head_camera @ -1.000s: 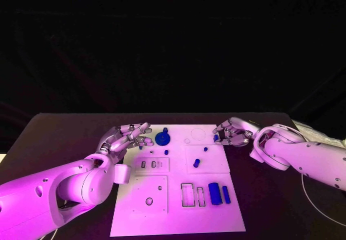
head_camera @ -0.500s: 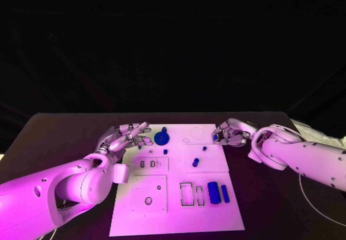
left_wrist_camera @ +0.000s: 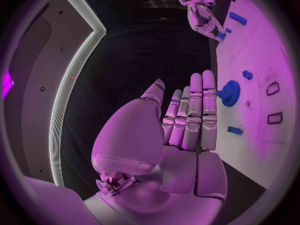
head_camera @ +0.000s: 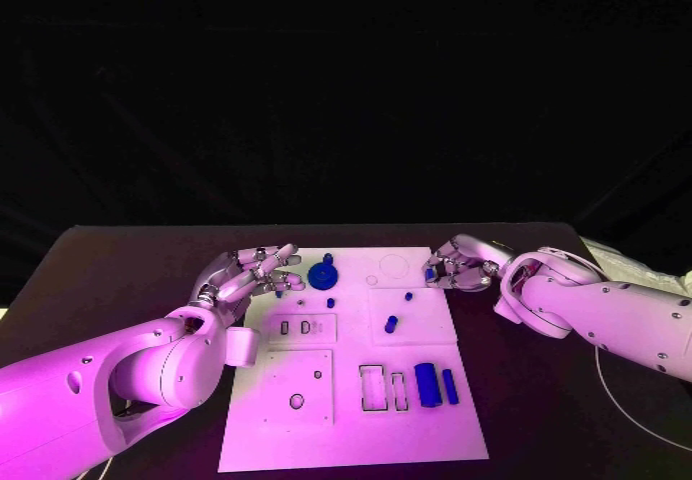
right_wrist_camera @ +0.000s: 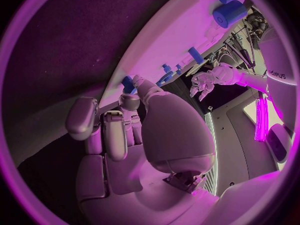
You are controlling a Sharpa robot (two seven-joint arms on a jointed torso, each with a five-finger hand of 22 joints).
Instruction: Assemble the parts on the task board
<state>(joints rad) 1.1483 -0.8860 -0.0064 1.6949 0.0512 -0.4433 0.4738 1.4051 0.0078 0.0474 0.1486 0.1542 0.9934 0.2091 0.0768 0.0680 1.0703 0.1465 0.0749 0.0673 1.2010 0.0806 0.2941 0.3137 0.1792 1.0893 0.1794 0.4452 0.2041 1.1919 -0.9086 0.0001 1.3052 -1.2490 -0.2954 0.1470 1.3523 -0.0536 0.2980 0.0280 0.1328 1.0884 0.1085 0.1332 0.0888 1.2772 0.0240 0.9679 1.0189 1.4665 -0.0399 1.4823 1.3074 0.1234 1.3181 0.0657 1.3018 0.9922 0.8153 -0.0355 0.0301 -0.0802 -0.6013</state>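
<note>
Here, in the head view, the white task board (head_camera: 353,360) lies in the middle of the black table (head_camera: 116,260). The left hand (head_camera: 257,275) hangs over the board's far left corner. Its fingers are straight and side by side and it holds nothing. Just beside it on the board sits a blue gear (head_camera: 325,273). The right hand (head_camera: 459,266) is at the board's far right edge. Its fingers are curled in, and a small blue part (head_camera: 431,272) shows at their tips. A few more small blue pieces lie on the board. A short blue peg (head_camera: 391,323) is near the middle, and a thick blue cylinder (head_camera: 427,379) lies next to a thin blue bar (head_camera: 450,386) closer to the robot.

In the left wrist view, the left hand (left_wrist_camera: 181,130) has its fingers straight and side by side, with the thumb a little apart. Nothing is in it. The blue gear (left_wrist_camera: 230,93) lies on the task board (left_wrist_camera: 262,50) just past the fingertips. The right hand (left_wrist_camera: 205,21) is far off at the other edge of the board, fingers curled.

In the right wrist view, the right hand (right_wrist_camera: 122,135) pinches the small blue part (right_wrist_camera: 128,83) between its thumb and a finger, right at the edge of the task board (right_wrist_camera: 181,25). The thick blue cylinder (right_wrist_camera: 229,13) lies farther along the board. The left hand (right_wrist_camera: 206,81) is beyond, fingers straight.
</note>
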